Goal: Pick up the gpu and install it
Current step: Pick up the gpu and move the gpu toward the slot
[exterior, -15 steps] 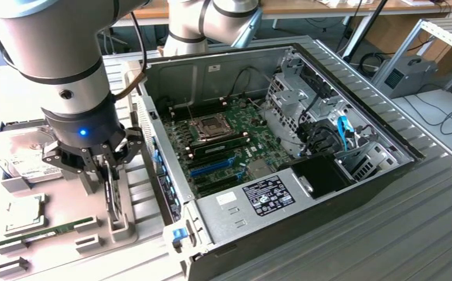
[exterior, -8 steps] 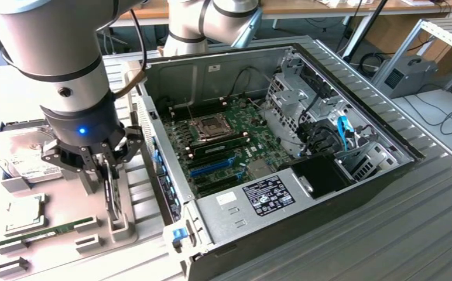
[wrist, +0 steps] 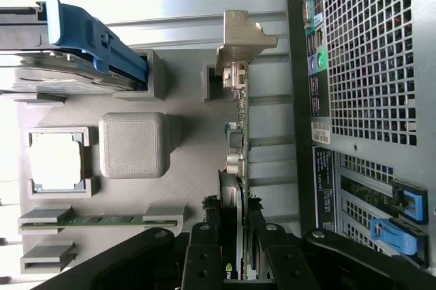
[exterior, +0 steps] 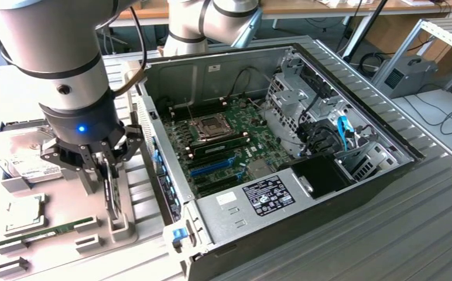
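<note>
Hand half closed, clamped on both faces of the gpu, held on edge above its grey holder.

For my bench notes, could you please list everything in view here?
gpu: one, green, on edge above the tray
hard drive: one, silver, exterior view's left edge
CPU: one, silver, tray pocket
RAM stick: one, green, lying in the tray
tray: one, grey, beside the case
computer case: one, silver-black, open, centre
motherboard: one, green, inside the case
arms: two, grey, one above the tray, one behind the case
hand: one, black, closed on the gpu
</note>
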Controlling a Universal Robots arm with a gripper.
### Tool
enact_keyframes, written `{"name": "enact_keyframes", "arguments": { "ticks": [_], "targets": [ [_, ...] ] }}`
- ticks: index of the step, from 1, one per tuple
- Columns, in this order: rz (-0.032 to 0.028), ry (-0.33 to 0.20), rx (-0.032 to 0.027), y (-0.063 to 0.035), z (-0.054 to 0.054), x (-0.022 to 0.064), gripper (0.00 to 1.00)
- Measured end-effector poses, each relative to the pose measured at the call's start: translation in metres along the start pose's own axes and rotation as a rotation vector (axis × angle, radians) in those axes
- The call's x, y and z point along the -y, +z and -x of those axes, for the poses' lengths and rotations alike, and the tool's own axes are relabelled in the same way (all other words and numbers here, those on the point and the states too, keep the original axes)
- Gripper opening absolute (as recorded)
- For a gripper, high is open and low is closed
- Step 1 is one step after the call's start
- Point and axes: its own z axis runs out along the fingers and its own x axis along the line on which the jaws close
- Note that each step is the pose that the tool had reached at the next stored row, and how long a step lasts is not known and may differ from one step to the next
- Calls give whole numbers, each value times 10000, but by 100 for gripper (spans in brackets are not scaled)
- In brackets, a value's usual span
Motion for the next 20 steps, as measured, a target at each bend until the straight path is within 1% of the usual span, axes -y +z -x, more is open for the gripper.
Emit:
{"name": "enact_keyframes", "arguments": {
  "ticks": [20],
  "targets": [
    [0, 0, 0, -65, 2, -1, 26]
  ]
}}
